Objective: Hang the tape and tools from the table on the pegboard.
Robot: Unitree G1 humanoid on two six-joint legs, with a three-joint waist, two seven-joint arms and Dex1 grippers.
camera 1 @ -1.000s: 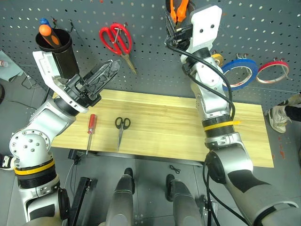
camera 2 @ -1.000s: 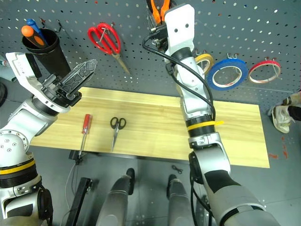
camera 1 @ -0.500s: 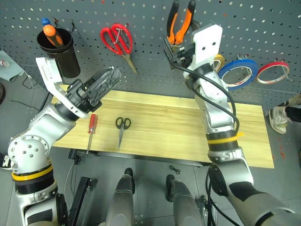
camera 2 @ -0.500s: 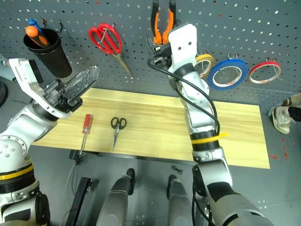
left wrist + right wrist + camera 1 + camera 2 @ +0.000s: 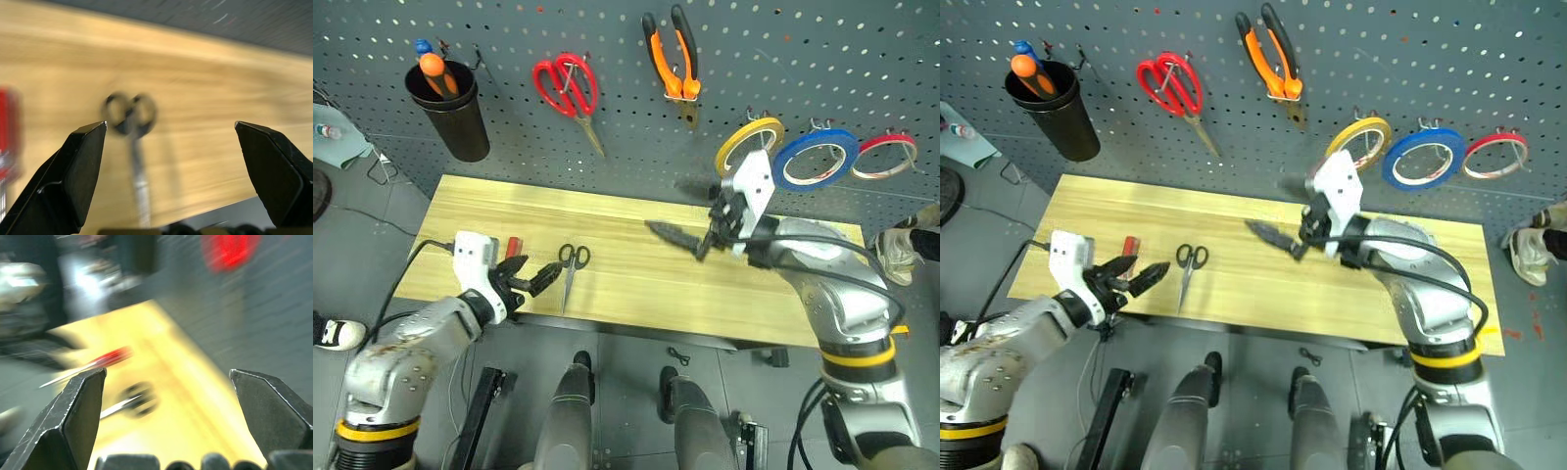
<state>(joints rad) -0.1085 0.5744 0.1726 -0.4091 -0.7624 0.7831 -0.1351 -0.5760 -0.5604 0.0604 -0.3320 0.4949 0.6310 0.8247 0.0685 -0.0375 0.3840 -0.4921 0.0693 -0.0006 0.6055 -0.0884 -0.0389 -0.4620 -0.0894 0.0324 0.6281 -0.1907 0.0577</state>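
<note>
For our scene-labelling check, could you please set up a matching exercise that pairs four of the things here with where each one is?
Things:
1. pliers
2. small black-handled scissors
3. blue tape
4. red-handled screwdriver

Places:
A. lying on the table, just ahead of the left claw
B. hanging on the pegboard between the yellow tape and the red tape
C. lying on the table at the left claw
D. hanging on the pegboard right of the large red scissors

Pairs: 1-D, 2-A, 3-B, 4-C

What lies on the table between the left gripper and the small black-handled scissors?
Only bare table planks lie between the open left gripper and the scissors. The left wrist view shows this most directly; the red-handled screwdriver lies off to the side.
</note>
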